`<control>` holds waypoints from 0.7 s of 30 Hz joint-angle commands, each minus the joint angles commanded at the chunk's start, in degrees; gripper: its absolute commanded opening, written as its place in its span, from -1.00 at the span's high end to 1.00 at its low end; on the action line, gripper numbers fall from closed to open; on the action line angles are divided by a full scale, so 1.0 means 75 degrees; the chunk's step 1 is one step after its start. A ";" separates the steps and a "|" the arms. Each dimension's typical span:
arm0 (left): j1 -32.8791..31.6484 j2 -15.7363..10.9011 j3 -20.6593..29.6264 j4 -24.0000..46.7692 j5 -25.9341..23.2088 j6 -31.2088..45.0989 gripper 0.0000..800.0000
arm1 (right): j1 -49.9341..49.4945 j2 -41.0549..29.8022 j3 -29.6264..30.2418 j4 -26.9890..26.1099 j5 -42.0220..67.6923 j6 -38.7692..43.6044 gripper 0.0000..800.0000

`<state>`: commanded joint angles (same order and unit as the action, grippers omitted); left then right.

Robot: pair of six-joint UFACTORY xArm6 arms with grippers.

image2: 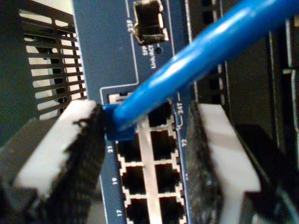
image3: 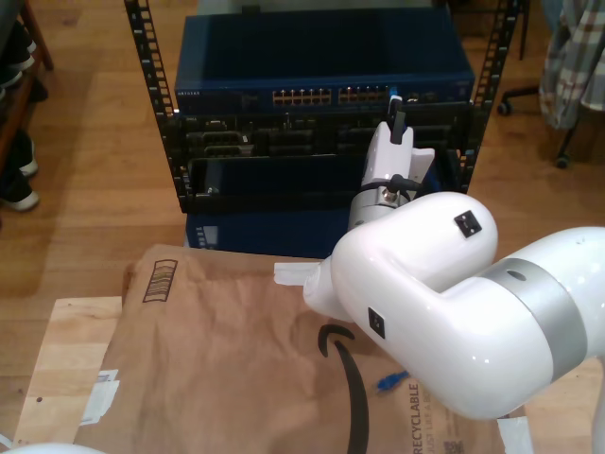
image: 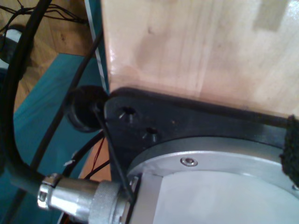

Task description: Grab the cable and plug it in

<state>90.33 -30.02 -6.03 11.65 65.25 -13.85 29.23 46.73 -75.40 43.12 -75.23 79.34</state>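
Blue Ethernet cable (image2: 196, 65) is sitting with its plug end (image2: 117, 125) at a port in the top row of the network switch (image2: 100, 56), by the labels 21 to 24; whether it is fully seated, I cannot tell. My second gripper (image2: 152, 154) is hovering right at the switch face, its padded fingers (image2: 86, 149) standing apart either side of the plug, one pad touching or almost touching the boot, the other well clear, so it is not clamping anything. In the second wrist view the cable is running from the plug up toward 2 o'clock, its long axis slanting away from the port. It looks light, limp along its run, smooth-jacketed and likely to slip; the stiff boot just behind the plug seems the sound place to grip, and the latch tab looks fragile. In the exterior view the switch is sitting at 12 o'clock in the rack (image3: 142, 85), with the arm reaching up to it. My first gripper is open; its camera is looking at a black base plate (image: 187, 121), a wooden board (image: 196, 46) and a black robot cable (image: 14, 116).
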 joint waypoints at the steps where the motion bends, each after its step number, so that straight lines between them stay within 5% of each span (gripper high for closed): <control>1: 0.0000 0.0000 0.0000 0.0000 0.0000 0.0000 -1.00 | 0.0000 -0.0012 0.0000 -0.0012 0.0000 0.0000 0.33; 8: 0.0000 0.0000 0.0000 0.0000 0.0000 0.0000 -1.00 | -0.0012 -0.0117 0.0000 0.0000 -0.0012 0.0012 0.39; 21: 0.0000 0.0000 0.0000 0.0000 0.0000 0.0000 -1.00 | 0.0000 -0.0129 0.0000 0.0023 -0.0012 0.0000 0.97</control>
<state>90.33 -30.02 -6.03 11.65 65.25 -13.85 29.23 45.76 -75.40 43.30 -75.32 79.34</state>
